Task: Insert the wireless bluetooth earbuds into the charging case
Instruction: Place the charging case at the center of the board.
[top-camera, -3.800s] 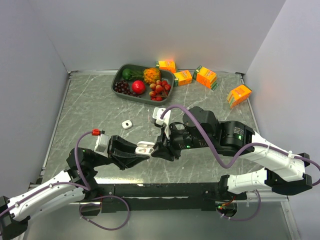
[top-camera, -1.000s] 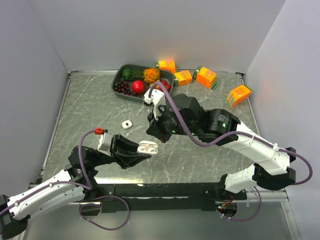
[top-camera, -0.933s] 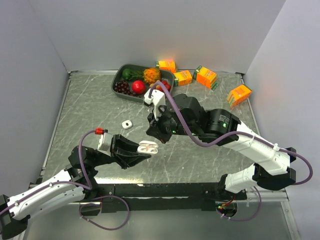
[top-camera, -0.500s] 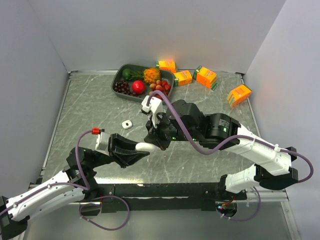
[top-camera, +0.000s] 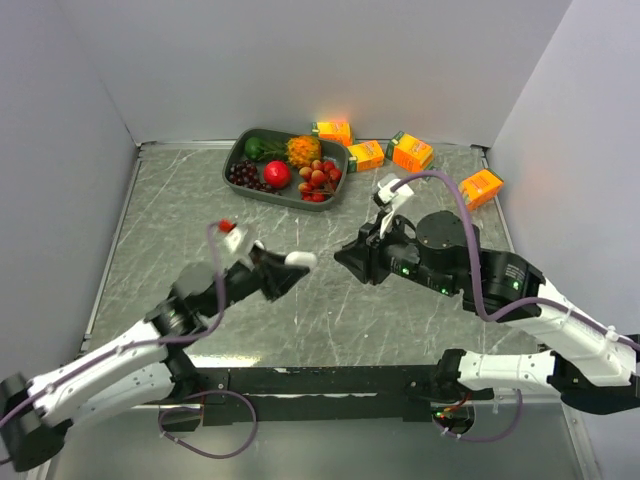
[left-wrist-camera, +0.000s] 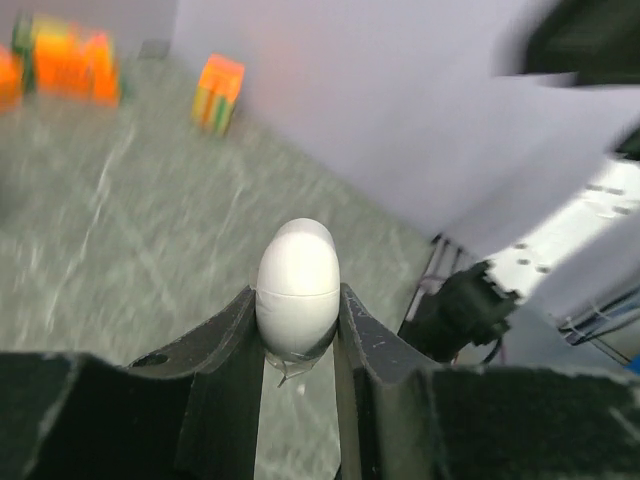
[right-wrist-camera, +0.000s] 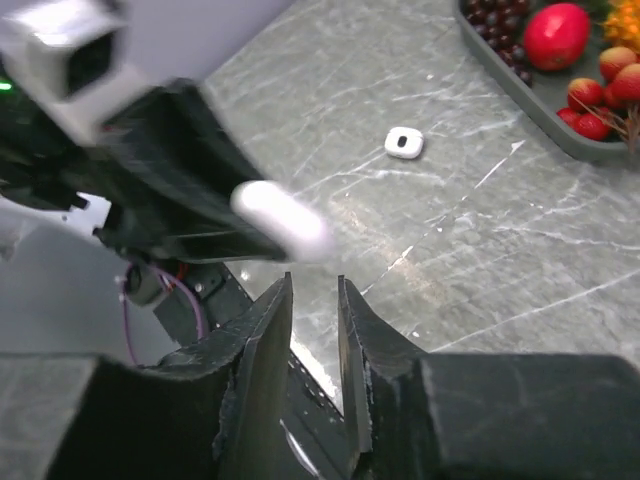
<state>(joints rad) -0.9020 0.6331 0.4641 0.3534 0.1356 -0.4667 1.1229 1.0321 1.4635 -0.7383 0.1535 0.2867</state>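
— Where's the overhead?
— High behind your arm bases, looking down and away across the whole table (top-camera: 180, 200).
— And the wrists?
— Both close in. Left wrist faces right, low over the table; shares the far-right orange carton (left-wrist-camera: 218, 92) with your overhead. Right wrist faces left and down; shares the fruit tray (right-wrist-camera: 528, 88). All three catch the white case (left-wrist-camera: 297, 280).
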